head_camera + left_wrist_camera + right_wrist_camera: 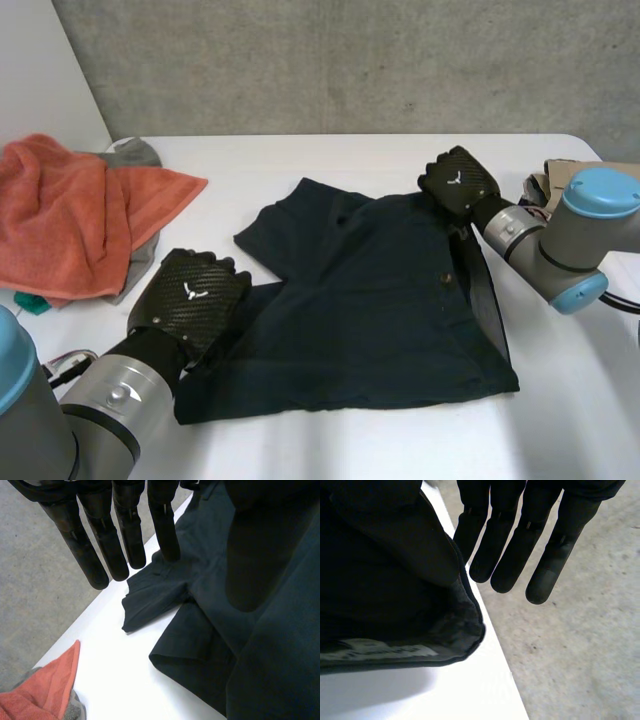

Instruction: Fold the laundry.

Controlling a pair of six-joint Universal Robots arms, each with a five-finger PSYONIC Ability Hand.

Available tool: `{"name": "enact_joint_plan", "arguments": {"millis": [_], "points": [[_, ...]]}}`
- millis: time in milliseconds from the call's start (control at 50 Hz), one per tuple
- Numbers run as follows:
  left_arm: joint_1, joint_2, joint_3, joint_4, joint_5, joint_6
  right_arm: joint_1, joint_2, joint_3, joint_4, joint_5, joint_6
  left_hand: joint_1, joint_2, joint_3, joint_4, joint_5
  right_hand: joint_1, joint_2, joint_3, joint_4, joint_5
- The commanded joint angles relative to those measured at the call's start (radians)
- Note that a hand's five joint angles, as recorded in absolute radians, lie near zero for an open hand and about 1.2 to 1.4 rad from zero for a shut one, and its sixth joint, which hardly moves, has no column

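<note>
Hovering, fingers straight: my left hand at a near corner of the dark garment, my right hand by its far hem, maybe touching. Limp, light cloth; I'd pinch corners.

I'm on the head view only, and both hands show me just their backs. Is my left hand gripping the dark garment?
Observer: No. Its wrist view shows the left hand with straight fingers, tips by a leg of the dark garment, curled round nothing.
Operator: And the other one, at the far corner?
Observer: The right hand has straight fingers too. They reach past the table edge over the floor, with the garment's edge beside them, not between them.
</note>
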Motion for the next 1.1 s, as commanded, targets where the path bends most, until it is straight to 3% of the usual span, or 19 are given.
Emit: {"name": "enact_joint_plan", "arguments": {"millis": [20,240,420,440,460,480,500,680,940,1100], "points": [[0.0,-0.002,0.001,-0.001,-0.003,0.0,-0.021,0.039,-0.083,-0.001,0.031,0.07,0.046,0.052,0.05,0.056,0.058,0.299,0.217,0.205,0.199,0.237],[0.0,-0.015,0.001,-0.004,-0.008,0.002,-0.085,0.128,-0.189,-0.004,0.014,0.092,0.046,0.052,0.05,0.056,0.058,0.299,0.217,0.205,0.199,0.237],[-0.001,-0.019,-0.001,-0.012,-0.006,0.002,-0.113,0.114,-0.172,-0.015,-0.017,0.093,0.046,0.052,0.05,0.056,0.058,0.299,0.217,0.205,0.199,0.237],[-0.001,-0.019,-0.001,-0.012,-0.005,0.002,-0.115,0.107,-0.166,-0.013,-0.015,0.095,0.046,0.052,0.05,0.056,0.058,0.135,0.053,0.04,0.034,0.073],[-0.001,-0.019,-0.001,-0.014,-0.005,0.002,-0.116,0.096,-0.155,-0.012,-0.012,0.095,0.046,0.052,0.05,0.056,0.058,-0.172,-0.254,-0.267,-0.273,-0.234],[-0.003,-0.019,-0.001,-0.014,-0.003,0.002,-0.115,0.061,-0.131,-0.012,-0.003,0.096,0.046,0.052,0.05,0.056,0.058,-0.792,-0.873,-0.886,-0.892,-0.854],[-0.004,-0.019,-0.001,-0.014,-0.003,0.0,-0.116,0.038,-0.116,-0.012,0.003,0.095,0.046,0.052,0.05,0.056,0.058,-0.923,-1.005,-1.017,-1.023,-0.985],[-0.01,-0.019,-0.01,-0.017,-0.002,0.002,-0.148,-0.261,0.094,0.074,0.055,0.096,0.046,0.052,0.05,0.056,0.058,-0.923,-1.005,-1.017,-1.023,-0.985],[-0.003,-0.068,-0.074,-0.029,-0.002,0.0,-0.138,-0.577,0.401,0.718,0.158,0.049,0.128,0.135,0.132,0.138,0.14,-0.769,-0.851,-0.863,-0.869,-0.831],[0.0,-0.151,-0.076,0.005,0.003,0.0,-0.119,-0.669,0.656,0.706,0.143,0.044,0.125,0.132,0.129,0.135,0.137,-0.572,-0.654,-0.666,-0.672,-0.634]]}}
